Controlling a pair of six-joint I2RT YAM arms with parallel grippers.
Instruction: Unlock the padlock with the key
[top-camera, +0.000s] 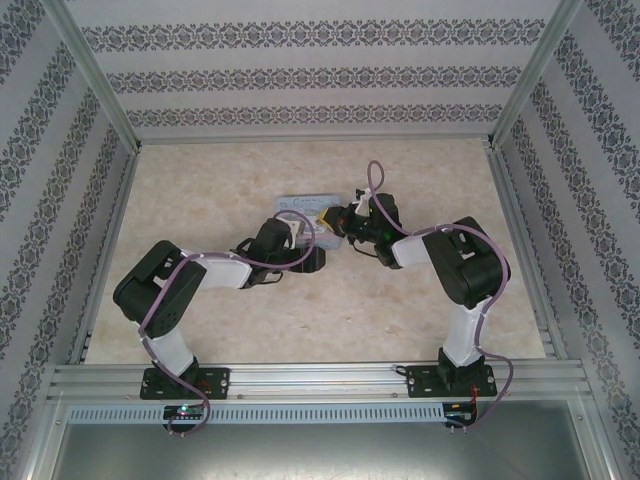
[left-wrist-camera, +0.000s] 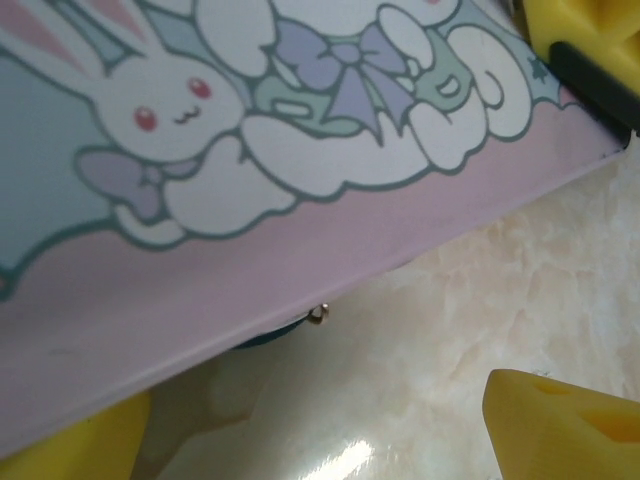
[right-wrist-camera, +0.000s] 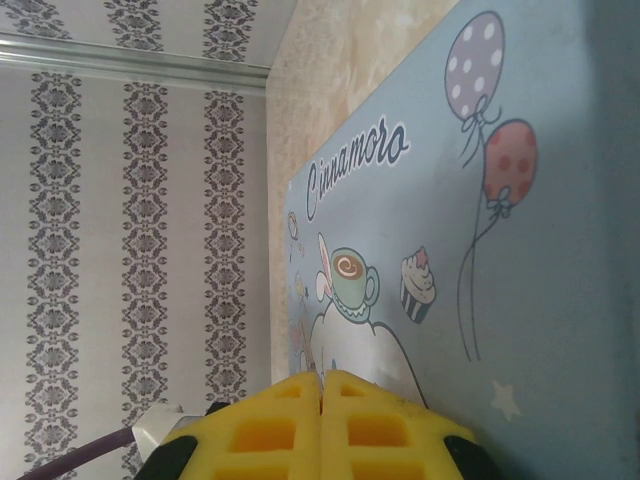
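Note:
The light-blue cartoon tin lies mid-table. In the left wrist view, a sliver of the blue padlock and its silvery shackle loop peek out from under the tin's pink edge. My left gripper is open, its yellow fingers spread wide over bare table just below that edge, holding nothing. My right gripper hovers over the tin lid. Its pads are pressed together. From above, both grippers meet at the tin.
The marble-patterned tabletop is walled by patterned panels at the back and sides, with metal rails at the near edge. A yellow finger of the right gripper shows at the top right of the left wrist view.

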